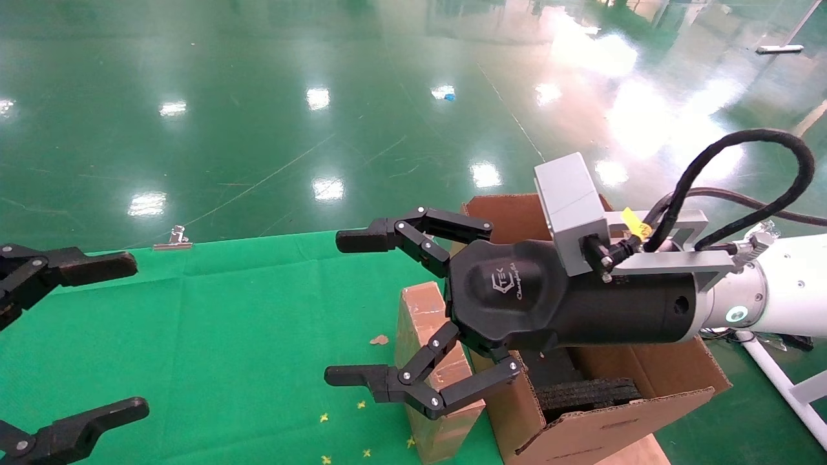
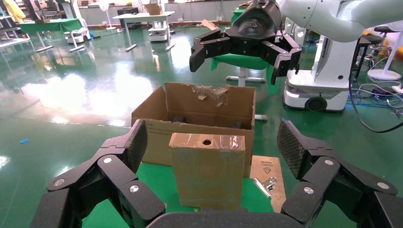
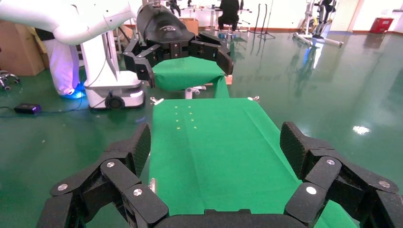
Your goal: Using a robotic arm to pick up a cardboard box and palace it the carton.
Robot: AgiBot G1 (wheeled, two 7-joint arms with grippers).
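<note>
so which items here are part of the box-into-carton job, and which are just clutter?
Job:
- cardboard box, standing on the green cloth beside the carton
- carton, open, black foam inside
- right gripper, open, above the box
- left gripper, open, at the table's left edge

Clutter:
- binder clip at the cloth's far edge
- yellow specks
- cardboard scrap

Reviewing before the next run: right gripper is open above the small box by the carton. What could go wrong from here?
1. The cardboard box stands upright beside the carton; a finger of the open right gripper descending off-centre could tip it over.
2. The box looks worn, so the grasp might crush it or slip.
3. The carton's torn flap and the foam blocks inside could snag the box on placement.
The left gripper hovers open, away from the box.
</note>
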